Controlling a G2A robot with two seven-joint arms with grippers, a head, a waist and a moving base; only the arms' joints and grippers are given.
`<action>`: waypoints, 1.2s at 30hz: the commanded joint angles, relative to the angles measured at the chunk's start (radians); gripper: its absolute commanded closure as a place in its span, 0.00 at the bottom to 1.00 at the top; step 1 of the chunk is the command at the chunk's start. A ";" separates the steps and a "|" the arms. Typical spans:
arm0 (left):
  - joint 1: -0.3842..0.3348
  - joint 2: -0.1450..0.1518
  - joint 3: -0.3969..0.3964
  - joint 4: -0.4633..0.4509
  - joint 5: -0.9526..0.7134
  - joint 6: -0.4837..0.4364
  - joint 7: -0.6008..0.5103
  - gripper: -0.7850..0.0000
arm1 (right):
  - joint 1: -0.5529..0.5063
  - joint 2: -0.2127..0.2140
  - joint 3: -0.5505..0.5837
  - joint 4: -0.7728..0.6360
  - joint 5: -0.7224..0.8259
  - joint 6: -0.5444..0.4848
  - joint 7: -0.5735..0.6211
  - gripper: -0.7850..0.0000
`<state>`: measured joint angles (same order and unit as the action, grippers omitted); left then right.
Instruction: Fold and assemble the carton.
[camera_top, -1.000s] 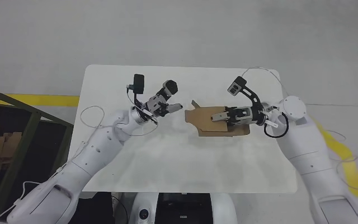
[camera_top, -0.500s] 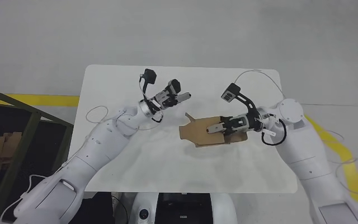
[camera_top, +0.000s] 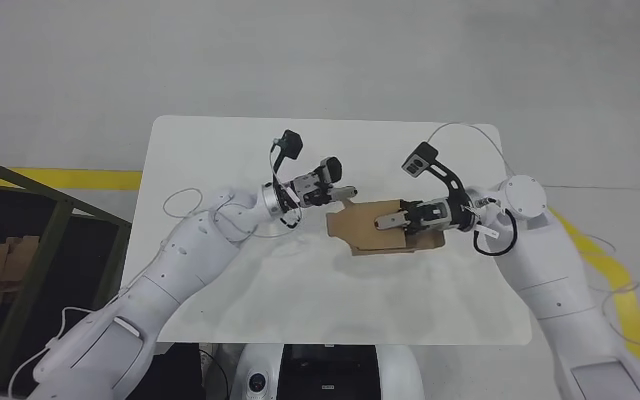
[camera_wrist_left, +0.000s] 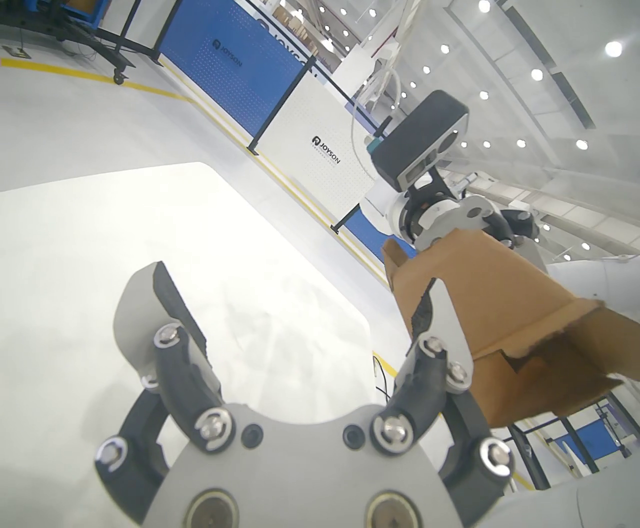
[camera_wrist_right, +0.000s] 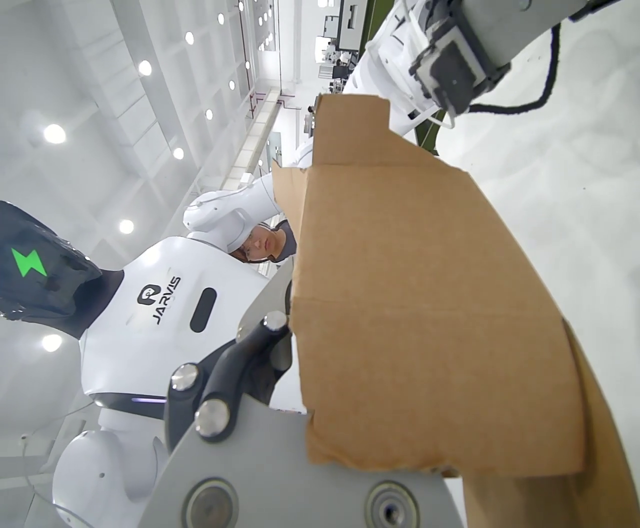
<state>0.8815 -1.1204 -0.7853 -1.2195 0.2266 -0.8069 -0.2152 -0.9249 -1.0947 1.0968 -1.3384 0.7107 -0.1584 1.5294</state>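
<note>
- Position: brown carton (camera_top: 352, 228), partly folded, is held clear of the table (camera_top: 200, 160) near its middle, between the two grippers.
- State, right gripper (camera_top: 392, 218): pinching one end of the carton.
- State, left gripper (camera_wrist_left: 297, 280): fingers spread, nothing held. One finger (camera_wrist_left: 440, 310) is at the carton's near edge; touching or just beside, cannot tell.
- Risk 1: there is only one pinch point, so a push from the left gripper could swing the carton or slip it from the grip.
- Risk 2: pressure off a score line would crease a wall, and the spread finger could snag the notched flap.
- Print: none seen on the carton. There is lettering on the panel (camera_wrist_left: 310, 125) behind; not transcribed.
</note>
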 joint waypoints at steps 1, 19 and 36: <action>0.007 0.000 -0.009 -0.002 0.004 -0.016 0.006 0.00 | 0.000 0.000 0.003 0.011 0.006 -0.003 -0.003 1.00; 0.081 0.007 -0.072 -0.078 0.121 -0.094 -0.004 0.00 | 0.011 -0.004 0.001 0.038 0.021 -0.011 -0.026 1.00; 0.083 -0.007 -0.087 -0.099 0.119 -0.095 -0.022 0.00 | 0.007 -0.007 -0.008 0.030 0.009 -0.010 -0.042 1.00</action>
<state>0.9646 -1.1265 -0.8714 -1.3192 0.3472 -0.9017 -0.2365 -0.9176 -1.1019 1.0877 -1.3099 0.7188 -0.1683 1.4878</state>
